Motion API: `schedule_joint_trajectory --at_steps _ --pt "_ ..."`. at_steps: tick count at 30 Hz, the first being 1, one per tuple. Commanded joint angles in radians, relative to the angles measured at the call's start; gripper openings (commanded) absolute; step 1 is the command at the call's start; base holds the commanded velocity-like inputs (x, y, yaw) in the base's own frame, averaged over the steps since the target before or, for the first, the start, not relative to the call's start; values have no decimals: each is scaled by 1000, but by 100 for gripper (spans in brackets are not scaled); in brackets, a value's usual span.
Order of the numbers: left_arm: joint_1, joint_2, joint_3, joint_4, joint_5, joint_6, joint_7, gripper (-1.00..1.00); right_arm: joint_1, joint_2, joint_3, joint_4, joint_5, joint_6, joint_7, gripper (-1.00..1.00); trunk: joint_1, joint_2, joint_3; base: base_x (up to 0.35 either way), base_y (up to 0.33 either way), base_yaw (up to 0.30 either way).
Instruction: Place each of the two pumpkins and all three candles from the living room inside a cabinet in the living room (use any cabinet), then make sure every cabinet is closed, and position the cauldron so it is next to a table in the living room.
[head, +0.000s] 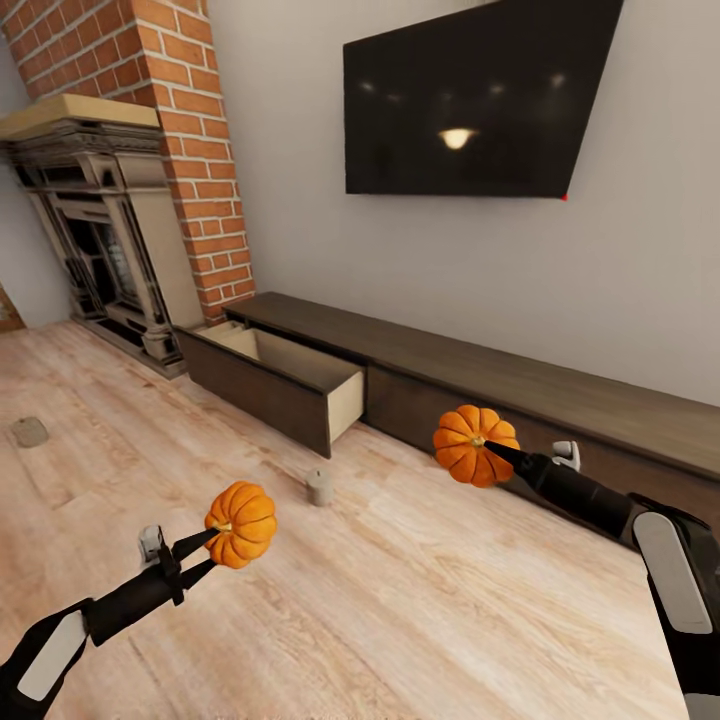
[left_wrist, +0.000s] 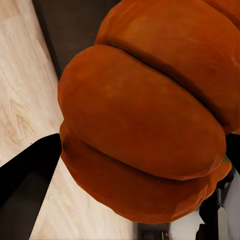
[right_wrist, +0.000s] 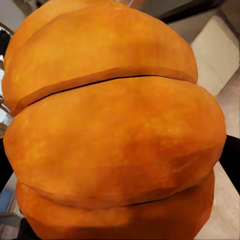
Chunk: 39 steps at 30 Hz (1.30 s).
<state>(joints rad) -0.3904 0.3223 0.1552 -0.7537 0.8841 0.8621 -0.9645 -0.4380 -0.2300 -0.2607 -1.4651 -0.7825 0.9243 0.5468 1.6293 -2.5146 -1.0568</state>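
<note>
Each arm holds a small orange ribbed pumpkin above the wooden floor. My left gripper (head: 212, 553) is shut on one pumpkin (head: 243, 523) at the lower left; the same pumpkin (left_wrist: 150, 115) bulges close up in the left wrist view. On the right, my right gripper (head: 490, 448) is shut on the other pumpkin (head: 473, 444), seen large as the pumpkin (right_wrist: 115, 125) in the right wrist view. The long dark-brown cabinet (head: 520, 390) runs along the wall, with one drawer (head: 275, 370) pulled open and pale inside. A beige-grey candle (head: 319, 487) stands on the floor in front of the drawer.
A brick chimney with a stone fireplace (head: 100, 230) fills the far left corner. A black television (head: 480, 95) hangs on the wall above the cabinet. A small grey object (head: 30, 432) lies on the floor at the left.
</note>
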Motion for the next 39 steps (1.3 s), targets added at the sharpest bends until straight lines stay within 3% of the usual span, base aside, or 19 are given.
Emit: schedule_joint_trajectory --at_steps 1,8,39 --pt "-1 0 0 1 4 6 -2 -100 -1 1 -2 -1 -1 7 3 -100 0 0 1 -117 251 184" --pt "-1 0 0 1 4 6 -2 -100 -1 1 0 -1 -1 7 -3 -100 0 0 10 -94 192 189" --pt "-1 -4 0 2 4 6 0 -100 -1 1 6 13 4 6 -29 -100 0 0 53 -2 3 198"
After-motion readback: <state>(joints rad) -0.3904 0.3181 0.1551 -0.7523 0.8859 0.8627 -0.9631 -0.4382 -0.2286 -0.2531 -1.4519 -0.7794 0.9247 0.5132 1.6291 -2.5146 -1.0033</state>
